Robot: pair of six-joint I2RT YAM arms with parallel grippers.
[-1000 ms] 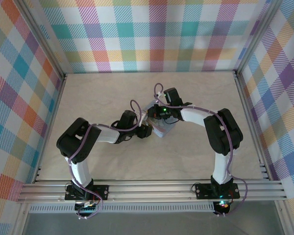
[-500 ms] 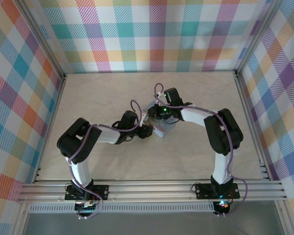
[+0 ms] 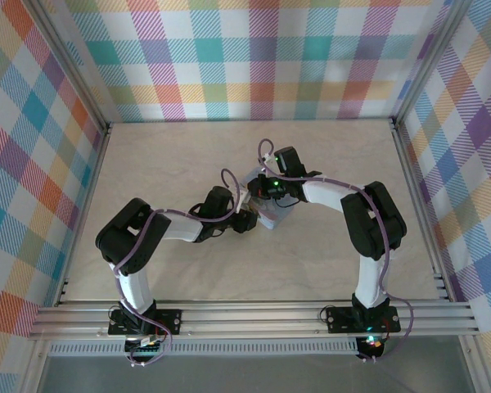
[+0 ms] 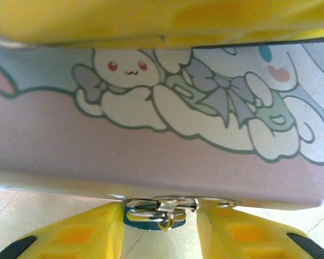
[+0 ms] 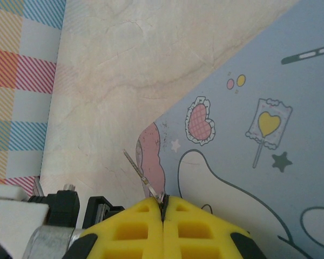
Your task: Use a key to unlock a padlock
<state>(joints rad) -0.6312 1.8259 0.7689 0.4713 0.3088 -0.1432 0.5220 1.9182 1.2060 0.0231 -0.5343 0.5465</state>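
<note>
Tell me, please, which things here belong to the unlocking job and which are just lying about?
For the job:
- padlock, between the fingers of the left gripper
- key, pinched in the shut right gripper

Just lying about:
- cartoon-printed tin, on the table right by both grippers

A pale blue cartoon-printed tin (image 3: pixel 268 216) (image 4: pixel 151 145) (image 5: pixel 259 135) lies on the marbled table (image 3: pixel 352 155).

The tiny padlock (image 4: pixel 151 218), a sliver of blue body under silvery loops, sits crosswise, between the still-open left fingers (image 4: pixel 75 237), while the key (image 5: pixel 142 174), a thin silvery blade, juts slantwise from between the closed right fingers (image 5: pixel 140 226).
</note>
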